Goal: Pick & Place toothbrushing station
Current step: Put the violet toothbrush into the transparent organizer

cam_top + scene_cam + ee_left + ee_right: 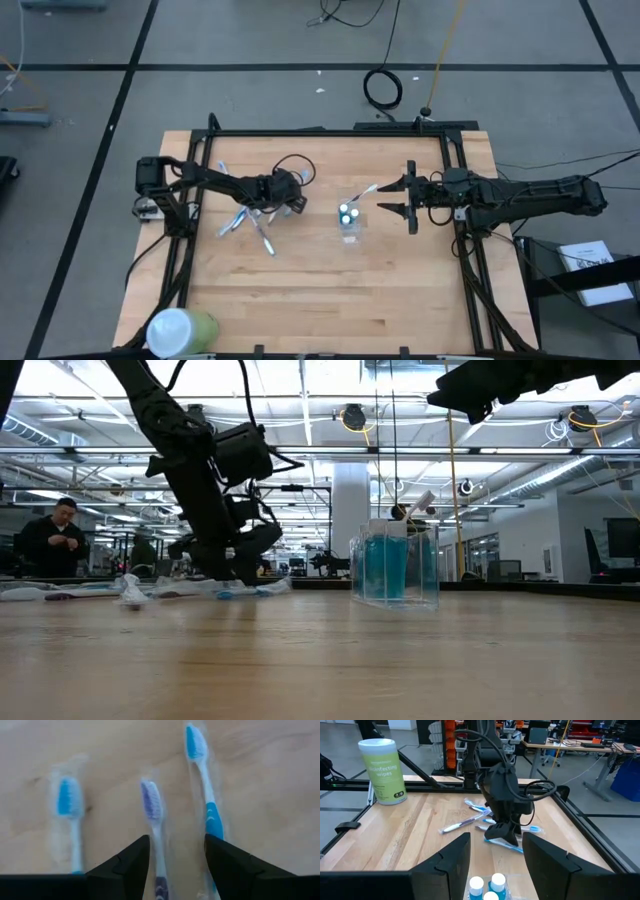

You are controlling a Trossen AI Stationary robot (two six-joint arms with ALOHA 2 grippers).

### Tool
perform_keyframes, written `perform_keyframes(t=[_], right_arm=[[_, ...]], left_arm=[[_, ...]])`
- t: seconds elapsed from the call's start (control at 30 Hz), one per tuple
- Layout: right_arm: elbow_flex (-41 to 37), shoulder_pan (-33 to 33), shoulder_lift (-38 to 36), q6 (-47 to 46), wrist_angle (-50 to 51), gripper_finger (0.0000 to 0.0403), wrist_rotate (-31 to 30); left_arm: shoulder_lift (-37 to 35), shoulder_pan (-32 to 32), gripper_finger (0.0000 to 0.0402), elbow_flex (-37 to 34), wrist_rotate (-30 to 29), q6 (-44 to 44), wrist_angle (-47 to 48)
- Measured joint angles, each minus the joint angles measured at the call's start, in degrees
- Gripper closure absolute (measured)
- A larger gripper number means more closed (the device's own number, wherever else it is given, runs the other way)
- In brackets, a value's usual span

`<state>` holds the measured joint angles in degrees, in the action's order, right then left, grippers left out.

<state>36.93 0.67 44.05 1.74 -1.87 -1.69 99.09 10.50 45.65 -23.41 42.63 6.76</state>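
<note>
Purple brush (152, 805) lay flat on the worktop (320, 290) among the loose wrapped brushes at centre-left, directly under the left tool (175, 852). Ran lengthwise out from between the two dark fingers, bristle head pointing away from the wrist, handle passing back through the gap. Flanked on either side by a blue brush (206, 795) and a second blue brush (67, 807), both roughly parallel to it and just beside; the first sat close against one finger (235, 865). Judged the long axis to be nearly in line with the reach, so a close across the handle looked workable, with some risk of catching the neighbour too.

Left tool (283, 196) hung low over that cluster, fingers part open, straddling the purple handle but apparently not yet clamped. Arm stretched in from the left edge, wrist bent steeply down, as seen in the low view.

Clear cup (349, 226) stood upright right of the brushes, near centre, holding white-capped tubes (485, 887). Well apart from the brush pile, between the two tools.

Right tool (408, 199) waited just right of the cup, raised off the worktop, fingers parted and empty, arm reaching in level from the right. Clearly farther from the brushes than the left.

Wipes tub (182, 331) stood at the near-left corner, out of the way.
</note>
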Motion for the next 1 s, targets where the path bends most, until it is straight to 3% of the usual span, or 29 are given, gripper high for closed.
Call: perform_keyframes(t=[0.3, 0.7, 1.0], right_arm=[[0.00, 0.00, 0.02, -0.02, 0.00, 0.0232, 0.00], [-1.91, 0.02, 0.02, -0.02, -2.44, 0.0232, -0.09], [-2.95, 0.00, 0.00, 0.31, -5.53, 0.0232, -0.11]], left_arm=[[0.00, -0.69, 0.0186, -0.01, -2.62, -1.95, 1.26], [0.00, 0.84, 0.0214, -0.02, -4.22, 1.46, 5.56], [0.00, 0.27, 0.0217, -0.04, 5.97, -3.64, -5.15]])
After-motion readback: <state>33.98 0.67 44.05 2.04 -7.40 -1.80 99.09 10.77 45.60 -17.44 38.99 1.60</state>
